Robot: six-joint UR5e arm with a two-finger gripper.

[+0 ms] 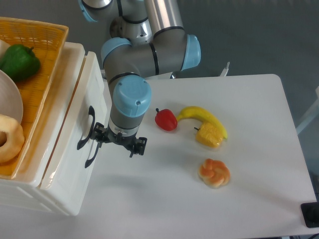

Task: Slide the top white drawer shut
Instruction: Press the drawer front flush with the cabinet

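far left of the pincer, up on the cabinet top: orange woven basket (47, 59) holding a green pepper (19, 61), part of a white plate (11, 104) and a pale ring-shaped bread (10, 138) at the frame's edge

nearer, still left of the pincer: the white cabinet (30, 196), with the top white drawer (75, 124) pushed almost fully in, only a thin orange-tinted gap showing along its upper edge; black arched handle (84, 130) on its front, just beside the pincer's left end; a second black handle (91, 157) just below, belonging to the lower drawer front (75, 179)

pincer (118, 142) pointing down over the white table (249, 199), its black body close against the drawer front, left side touching or nearly touching the upper handle; fully open, its two fingers spread wide apart; nothing seen grasped

above the pincer: grey arm with light blue joint caps (132, 94), rising toward the top of the frame

right of the pincer, a little higher: red pepper (166, 119), then a yellow banana (202, 115) touching a yellow bell pepper (209, 135)

right and lower than the pincer: braided orange-white pastry (214, 172), apart from the yellow bell pepper

far right, bottom corner: small black object (310, 214) at the table's edge, cut off by the frame
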